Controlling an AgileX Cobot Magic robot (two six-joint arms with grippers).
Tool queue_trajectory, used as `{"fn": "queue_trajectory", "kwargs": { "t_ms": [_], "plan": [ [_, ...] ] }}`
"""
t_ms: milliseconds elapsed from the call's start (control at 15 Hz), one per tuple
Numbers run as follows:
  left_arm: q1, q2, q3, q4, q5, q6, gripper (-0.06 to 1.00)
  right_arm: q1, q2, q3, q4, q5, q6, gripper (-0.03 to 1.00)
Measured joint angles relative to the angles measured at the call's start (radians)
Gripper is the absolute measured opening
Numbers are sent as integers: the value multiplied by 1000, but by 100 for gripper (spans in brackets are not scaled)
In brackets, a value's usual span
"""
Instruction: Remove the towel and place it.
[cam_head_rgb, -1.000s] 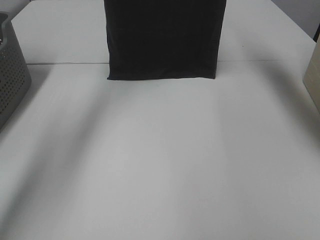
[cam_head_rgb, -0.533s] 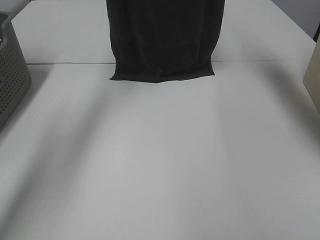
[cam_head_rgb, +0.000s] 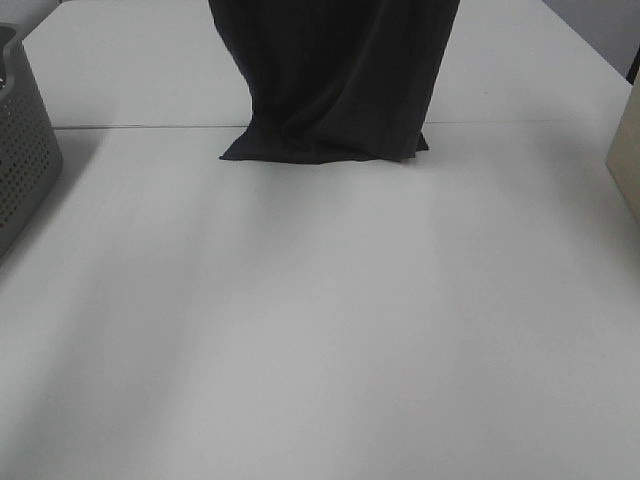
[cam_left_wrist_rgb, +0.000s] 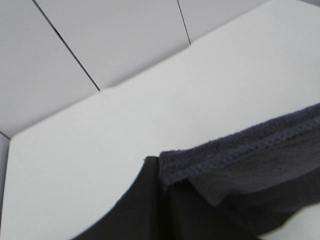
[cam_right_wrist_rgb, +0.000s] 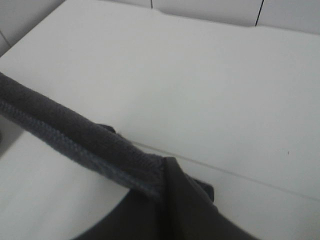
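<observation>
Two wrist views showed mostly white panels, with cloth only in the lower part: a hemmed edge (cam_left_wrist_rgb: 260, 145) of the towel (cam_head_rgb: 335, 90) ran close across each lens. Both the left pincer and the right pincer were clenched on the fabric.

From the high camera, the towel hung from somewhere above the picture at the far middle of the tabletop (cam_head_rgb: 320, 330). Its lower end lay bunched and creased on the surface, just past the seam (cam_head_rgb: 130, 127) between the two panels. The grey perforated basket (cam_head_rgb: 25, 150) stood well apart, at the left edge.

The main risk, as I judged it, was an untidy placement. With the bottom crumpled, further lowering straight down would probably pile the cloth into a heap rather than lay it flat. Drawing it toward the near side while lowering seemed the likelier way to spread it. A second risk was uneven hold: if one corner slipped, the towel would swing and fold sideways. The hanging folds looked narrower near the bottom, which suggested the cloth was already twisting slightly.
</observation>
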Motion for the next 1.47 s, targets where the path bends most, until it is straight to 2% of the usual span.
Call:
{"fn": "queue_trajectory", "kwargs": {
  "t_ms": [133, 333, 600, 733, 1000, 1067, 1267, 1467],
  "plan": [
    [-2, -51, 0, -46, 184, -4, 0, 1, -30, 0, 23, 124, 0, 1],
    [-2, -92, 24, -106, 223, -23, 0, 1, -63, 0, 45, 239, 0, 1],
    [-2, -183, 180, -170, 230, -39, 0, 0, -89, 12, 45, 263, -1, 1],
    [-2, -272, 348, -198, 230, -43, 0, 1, -149, 104, 75, 263, -1, 1],
    [-9, -475, 657, -273, 223, -43, 0, 3, -352, 413, 130, 261, 2, 1],
    [-17, -589, 836, -316, 217, -43, 0, 8, -464, 550, 154, 258, 2, 1],
    [-72, -742, 1119, -349, 189, -61, 0, 12, -615, 763, 167, 256, 29, 1],
    [-86, -837, 1326, -405, 163, -85, 0, 14, -733, 977, 203, 253, 75, 1]
  ]
}}
